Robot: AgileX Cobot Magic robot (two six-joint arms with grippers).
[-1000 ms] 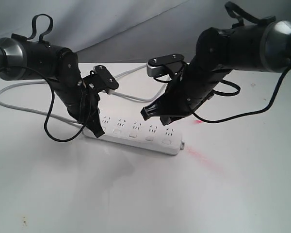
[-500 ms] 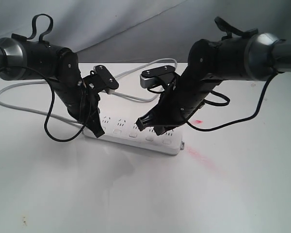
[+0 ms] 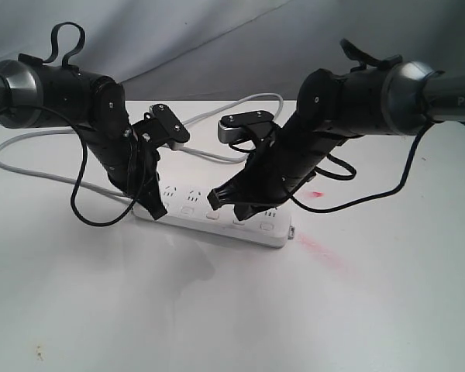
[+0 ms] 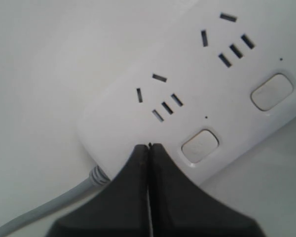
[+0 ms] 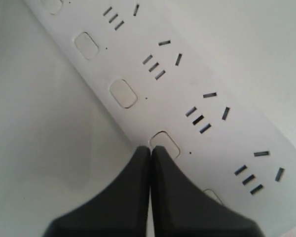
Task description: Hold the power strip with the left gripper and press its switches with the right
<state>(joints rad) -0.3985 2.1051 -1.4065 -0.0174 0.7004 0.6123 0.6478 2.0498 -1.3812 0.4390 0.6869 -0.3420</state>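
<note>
— Where is it?
— The power strip [image 3: 217,218] lies flat on the white table [image 3: 217,310], and its cord [image 3: 31,167] loops behind my left arm. My left gripper [image 4: 149,148], fingers pinched together on nothing, has its tip over the cord end.
— And the other?
— My right gripper [image 5: 150,150], likewise closed and empty, points at the edge of one of the switches [image 5: 123,93]. I can't tell whether it touches.

One word on my screen: PIPE, on the right arm [image 3: 349,97].
I'm reading pale capitals, P-I-P-E, on the grey tube [image 3: 453,97] of that arm, at the right edge of the exterior view. The frame edge cuts the lettering off after the E, so that's all I can make out.
</note>
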